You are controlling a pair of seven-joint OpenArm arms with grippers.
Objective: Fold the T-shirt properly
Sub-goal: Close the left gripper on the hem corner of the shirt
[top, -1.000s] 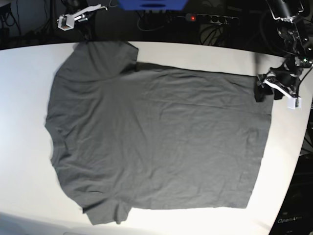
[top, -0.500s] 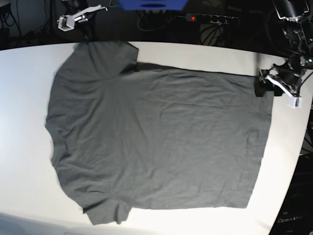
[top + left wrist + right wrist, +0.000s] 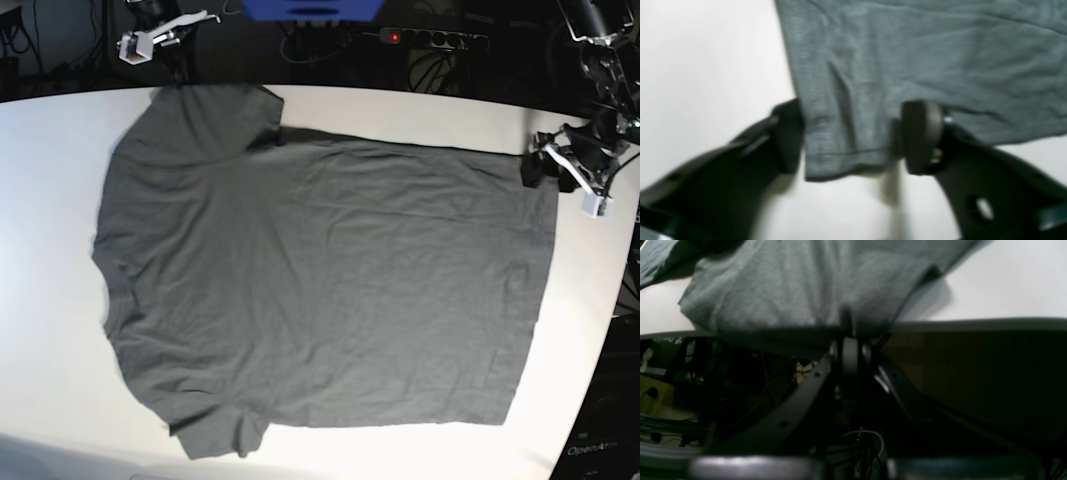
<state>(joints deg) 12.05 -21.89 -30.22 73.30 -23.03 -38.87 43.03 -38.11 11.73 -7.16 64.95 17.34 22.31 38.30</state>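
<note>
T-shirt [image 3: 320, 290] lies flat on the white table [image 3: 50, 350]. Left gripper [image 3: 853, 140] straddles its hem corner, jaws apart. Right gripper [image 3: 848, 340] is clenched at its sleeve edge; whether it pinches fabric, I cannot tell

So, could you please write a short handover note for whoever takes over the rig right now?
Left gripper: open, jaws straddling the hem corner of the T-shirt, not gripping it yet.
Right gripper: shut, parked past the table's far edge, near the sleeve that overhangs it; whether it pinches the fabric cannot be told.
T-shirt: lying flat and spread out on the white table, collar end on the base view's left, hem on its right.
Done: shirt laid out; no fold made.
Left: grasp the hem corner and do all the folds.
</note>
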